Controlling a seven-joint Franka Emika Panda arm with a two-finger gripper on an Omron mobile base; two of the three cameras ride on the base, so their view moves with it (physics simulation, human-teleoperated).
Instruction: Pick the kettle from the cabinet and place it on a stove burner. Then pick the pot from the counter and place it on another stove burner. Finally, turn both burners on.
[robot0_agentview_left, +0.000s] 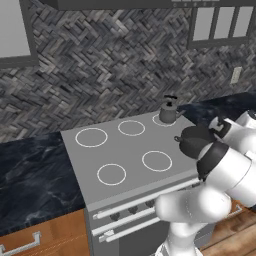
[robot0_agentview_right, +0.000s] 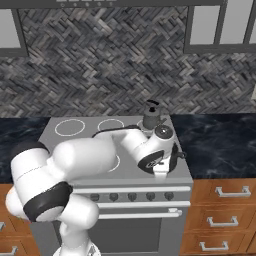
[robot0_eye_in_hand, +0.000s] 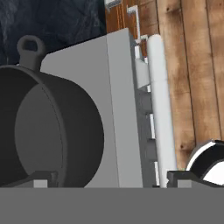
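Claw (robot0_eye_in_hand: 107, 177) wide open, fingertips straddling pot (robot0_eye_in_hand: 48, 131) wall on stove (robot0_agentview_left: 125, 155).

One kettle (robot0_agentview_left: 168, 114) — one pot (robot0_agentview_left: 192, 140) — six burners (robot0_agentview_left: 91, 137).

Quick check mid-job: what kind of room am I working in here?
A home-style kitchen, rendered: a flat grey cooktop with ringed burners, the kettle on a back burner, and black marble counter over wooden drawers.

The kettle (robot0_agentview_left: 168, 112) and pot (robot0_eye_in_hand: 48, 131) are dark grey, on a flat pale grey cooktop (robot0_agentview_left: 125, 150) with white burner rings. Black white-veined counter (robot0_agentview_left: 30, 175), warm brown drawers (robot0_agentview_right: 220, 210), and a grey herringbone backsplash (robot0_agentview_right: 110, 65).
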